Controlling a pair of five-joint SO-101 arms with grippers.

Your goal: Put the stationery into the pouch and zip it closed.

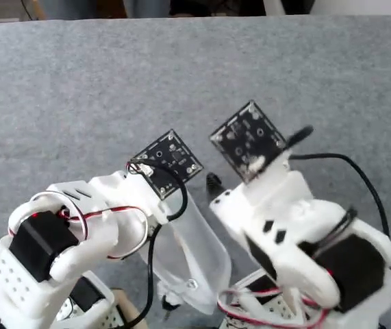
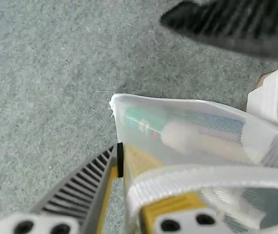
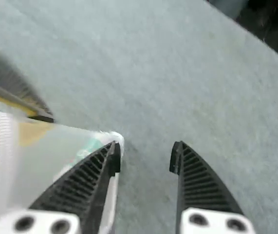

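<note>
The clear plastic pouch (image 2: 202, 146), edged with a white woven zip band (image 2: 187, 178), hangs raised above the grey felt-like surface (image 1: 113, 82) between the 2 arms, near their grippers. Through its frosted wall show a teal and red piece of stationery (image 2: 141, 121), a white stubby piece (image 2: 182, 134) and a blue-striped piece (image 2: 219, 124); their exact shapes are too blurred to tell. The left gripper (image 2: 125, 161) is clamped on the pouch's end, with its black ribbed finger on one side and its yellow jaw on the other. The right gripper (image 3: 146, 158) is open only a little and holds nothing; one of its black ribbed fingers (image 3: 97, 178) lies just beside the pouch's corner.
</note>
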